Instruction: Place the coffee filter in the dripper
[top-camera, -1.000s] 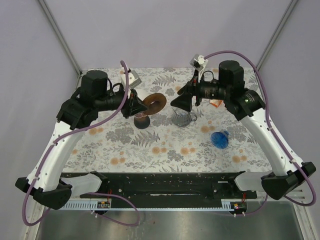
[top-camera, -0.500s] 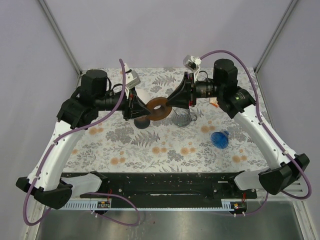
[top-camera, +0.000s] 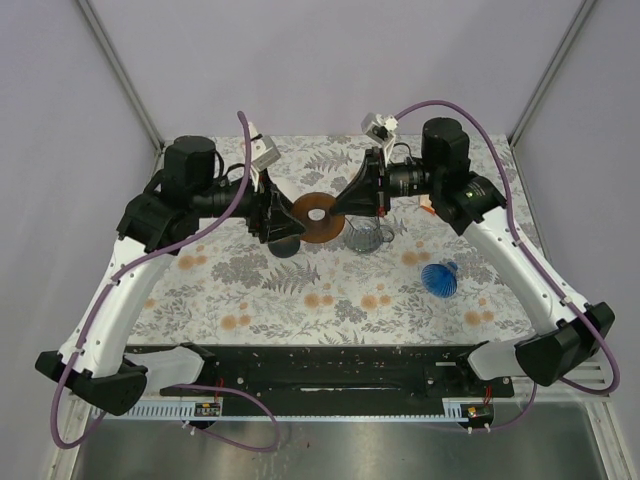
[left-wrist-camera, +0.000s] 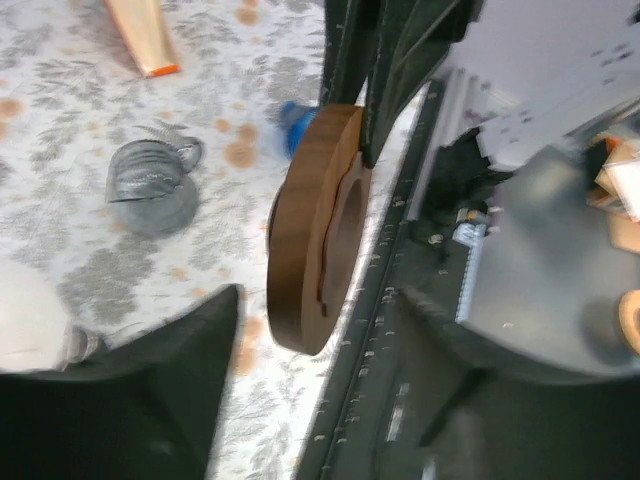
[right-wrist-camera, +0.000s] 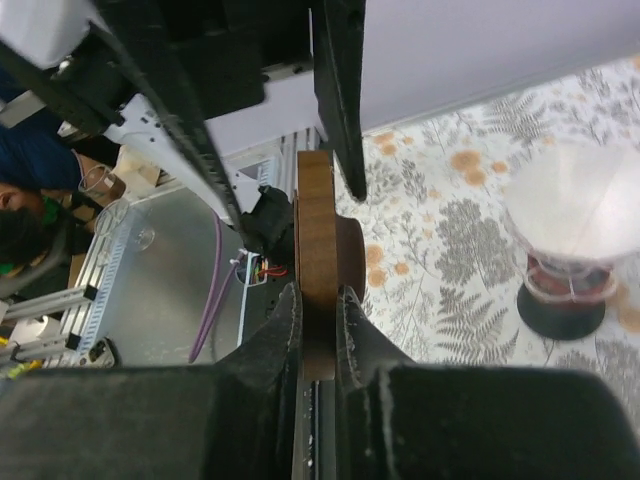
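A brown wooden ring (top-camera: 315, 217) hangs upright in mid-air between both arms. My right gripper (right-wrist-camera: 318, 295) is shut on the wooden ring's (right-wrist-camera: 318, 240) edge. My left gripper (left-wrist-camera: 318, 300) stands open, its fingers apart on either side of the ring (left-wrist-camera: 315, 230) without pinching it. A clear ribbed glass jug (top-camera: 366, 236) with a handle stands on the cloth just right of the ring. A white cone (right-wrist-camera: 575, 205) sits on a dark round base. I cannot tell which item is the coffee filter.
A blue ribbed cone (top-camera: 438, 277) lies on its side at the right of the floral cloth (top-camera: 330, 300). A tan packet with an orange end (left-wrist-camera: 140, 35) lies near the far right. The black rail (top-camera: 330, 372) runs along the near edge.
My right gripper has come in and shut on the wooden ring. My left gripper, which held the ring before, has opened. The ring has shifted slightly towards the middle.
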